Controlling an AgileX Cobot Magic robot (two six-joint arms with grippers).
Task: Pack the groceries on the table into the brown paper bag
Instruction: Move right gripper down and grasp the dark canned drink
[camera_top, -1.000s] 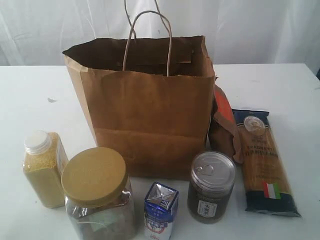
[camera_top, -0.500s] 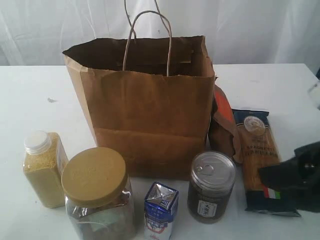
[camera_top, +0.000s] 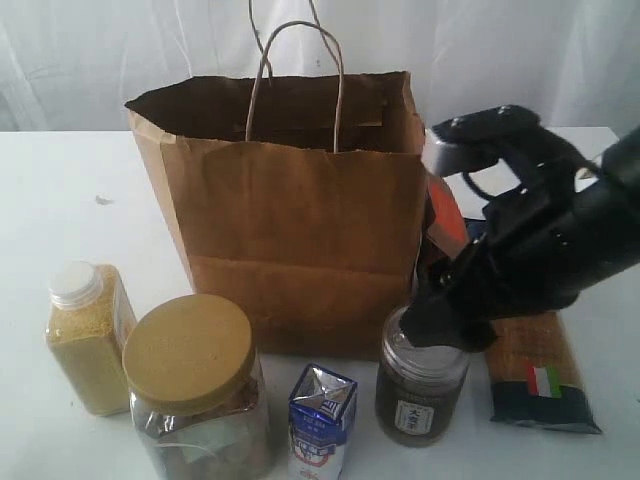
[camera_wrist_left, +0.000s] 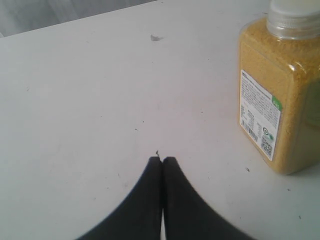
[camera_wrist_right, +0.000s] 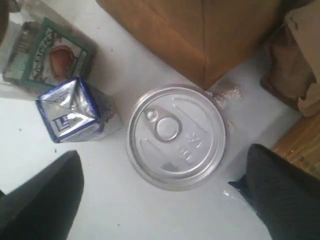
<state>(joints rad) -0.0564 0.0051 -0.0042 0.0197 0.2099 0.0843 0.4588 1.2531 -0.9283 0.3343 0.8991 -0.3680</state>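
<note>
The brown paper bag stands open and upright mid-table. In front of it are the yellow-grain bottle, the tan-lidded jar, the blue-white carton and the dark foil-topped jar. The spaghetti pack and the brown pouch lie right of the bag, partly behind my right arm. My right gripper hangs open just above the dark jar; its lid sits beyond the gap between the fingers. My left gripper is shut and empty over bare table, near the bottle.
The bag's twisted handles stick up above its rim. In the right wrist view the carton stands close beside the dark jar, with the bag's corner and the pouch just past it. A white curtain hangs behind the table.
My right arm has swung in from the right edge to above the dark jar, covering part of the spaghetti pack and pouch. The groceries and bag have not moved.
</note>
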